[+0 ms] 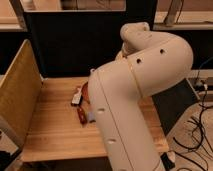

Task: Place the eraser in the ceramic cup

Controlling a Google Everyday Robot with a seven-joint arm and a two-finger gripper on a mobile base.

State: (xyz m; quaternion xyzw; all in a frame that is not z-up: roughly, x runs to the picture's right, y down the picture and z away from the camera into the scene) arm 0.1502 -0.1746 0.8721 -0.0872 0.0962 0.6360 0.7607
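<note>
Warm, dim indoor light fell from above. The white arm (pixel 150 60) carried the brightest patch on its upper curve, with no hard glare. The wooden table (pixel 52 132) glowed amber, and the black back panel (pixel 70 45) swallowed all detail. A soft shadow sat beneath the arm, whose bulk hid the gripper. Everything looked soft and grainy, edges smeared throughout.

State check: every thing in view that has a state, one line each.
eraser: lying on the table, outside the cup.
ceramic cup: on the table, mostly hidden by the arm; contents unseen.
red item: lying on the table.
gripper: out of view, behind the arm.
</note>
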